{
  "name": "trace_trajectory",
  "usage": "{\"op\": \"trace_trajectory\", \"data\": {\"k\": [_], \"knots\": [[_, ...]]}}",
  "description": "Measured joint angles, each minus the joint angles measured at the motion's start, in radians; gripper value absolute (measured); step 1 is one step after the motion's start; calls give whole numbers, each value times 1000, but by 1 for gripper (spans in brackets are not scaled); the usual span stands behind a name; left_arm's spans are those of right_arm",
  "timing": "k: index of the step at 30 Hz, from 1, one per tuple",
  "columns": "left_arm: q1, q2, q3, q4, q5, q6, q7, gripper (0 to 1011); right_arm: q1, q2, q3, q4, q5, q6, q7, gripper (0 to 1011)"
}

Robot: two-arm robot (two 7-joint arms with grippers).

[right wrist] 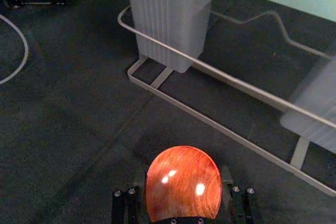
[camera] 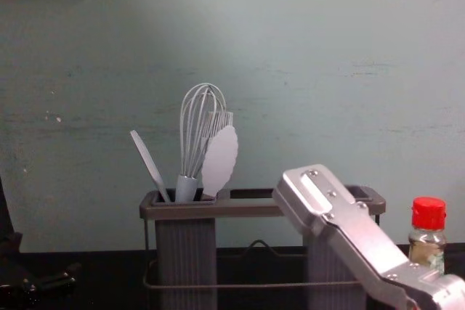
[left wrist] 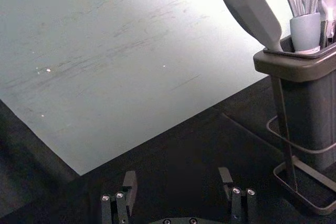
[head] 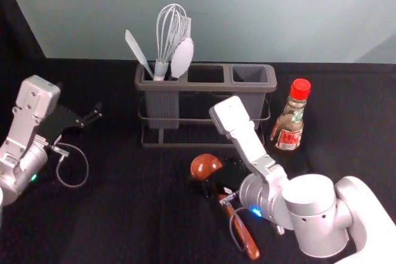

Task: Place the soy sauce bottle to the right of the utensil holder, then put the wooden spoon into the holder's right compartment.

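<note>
Far left: my left hand (left wrist: 178,178), idle and parked beside the utensil holder (head: 204,86), fingers parted, nothing between them. Next, utensils stand in the holder's left compartment. Before the holder, the wooden spoon (head: 205,166), its bowl apparently clamped edge to edge by my right hand (right wrist: 184,181), handle trailing back beneath the wrist. I judge it light and stiff, hard to break; polished rounded edges could slip or twist. Bowl hold suits me: handle free to enter first. Right compartment (head: 250,73) awaits it. Farthest right, upright: soy sauce bottle (head: 289,134), placed; smooth, heavier, best gripped round the body.
</note>
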Motion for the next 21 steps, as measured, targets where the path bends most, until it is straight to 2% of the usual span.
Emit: {"op": "trace_trajectory", "data": {"k": [5, 9, 11, 13, 16, 19, 21], "knots": [[0, 0, 0, 0, 0, 0, 0, 1011, -19, 11, 7, -40, 6, -10, 1, 840], [0, 0, 0, 0, 0, 0, 0, 1011, -56, 34, 19, -102, 25, -48, 11, 840], [0, 0, 0, 0, 0, 0, 0, 1011, -92, 64, 26, -154, 38, -106, 15, 840], [0, 0, 0, 0, 0, 0, 0, 1011, -102, 71, 28, -166, 41, -126, 14, 839], [0, 0, 0, 0, 0, 0, 0, 1011, -149, 110, 41, -217, 60, -228, 13, 840], [0, 0, 0, 0, 0, 0, 0, 1011, -172, 130, 52, -235, 73, -293, 10, 840], [0, 0, 0, 0, 0, 0, 0, 1011, -194, 157, 68, -247, 94, -384, 7, 840]]}}
